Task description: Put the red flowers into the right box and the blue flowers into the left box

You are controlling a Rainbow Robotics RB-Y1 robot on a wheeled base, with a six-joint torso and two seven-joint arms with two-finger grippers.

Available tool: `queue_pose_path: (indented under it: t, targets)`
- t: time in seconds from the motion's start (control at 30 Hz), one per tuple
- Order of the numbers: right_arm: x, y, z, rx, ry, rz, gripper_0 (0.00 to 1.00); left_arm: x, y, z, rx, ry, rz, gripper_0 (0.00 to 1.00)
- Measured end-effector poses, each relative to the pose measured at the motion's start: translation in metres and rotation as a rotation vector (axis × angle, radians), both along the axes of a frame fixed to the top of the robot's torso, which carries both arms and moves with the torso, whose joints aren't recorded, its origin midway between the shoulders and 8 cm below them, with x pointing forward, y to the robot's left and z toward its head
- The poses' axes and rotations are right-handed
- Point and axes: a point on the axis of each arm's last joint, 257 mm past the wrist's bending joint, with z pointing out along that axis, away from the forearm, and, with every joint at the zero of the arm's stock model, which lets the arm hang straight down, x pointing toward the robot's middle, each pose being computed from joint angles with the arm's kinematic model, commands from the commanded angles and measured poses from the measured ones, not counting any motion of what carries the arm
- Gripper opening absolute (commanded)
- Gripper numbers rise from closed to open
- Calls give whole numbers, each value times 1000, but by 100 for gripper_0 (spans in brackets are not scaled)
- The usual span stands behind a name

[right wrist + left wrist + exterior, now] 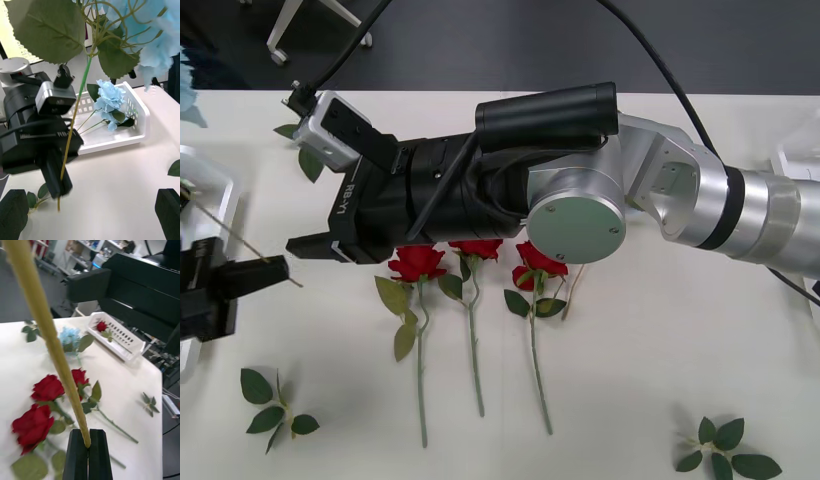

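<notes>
My left gripper (268, 270) (89, 444) (56, 182) is shut on the lower end of a blue flower's thin stem (45, 326). That flower's pale blue bloom (153, 41) and big leaves hang close before the right wrist camera. My right gripper (92, 198) (310, 245) is open and reaches across the table toward the left one. Three red flowers (417, 262) (47, 388) lie side by side mid-table. The left box (144, 127) (215, 185) holds a blue flower (110, 99). The right box (129, 350) (792, 160) holds a red flower (101, 326). Another blue flower (69, 335) lies on the table.
Green leaf sprigs lie at the front left (275, 405) and the front right (725, 450) (150, 403). The right arm's silver and black body (580, 200) covers the middle of the table above the roses. A loose leaf (310, 162) lies near the far left.
</notes>
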Motion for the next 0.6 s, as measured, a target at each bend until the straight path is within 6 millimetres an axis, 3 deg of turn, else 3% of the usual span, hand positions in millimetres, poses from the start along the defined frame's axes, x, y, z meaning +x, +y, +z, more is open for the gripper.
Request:
queue_pose_path:
  t: [0.1, 0.2, 0.37, 0.5, 0.6]
  targets:
    - [5, -11, 2, -24, 2, -12, 100, -1, 28, 5, -3, 10, 73, 0]
    - [8, -35, -1, -100, 48, -21, 100, -4, 52, 0, 23, 46, 136, 0]
    - [6, -89, 4, -201, 229, -36, 100, -8, 95, -8, -15, 248, 276, 0]
    - [8, -138, 2, -317, 305, -61, 100, -12, 134, -22, 78, 298, 383, 0]
    - [3, -169, 12, -375, 360, -66, 100, -15, 164, -29, 148, 338, 463, 0]
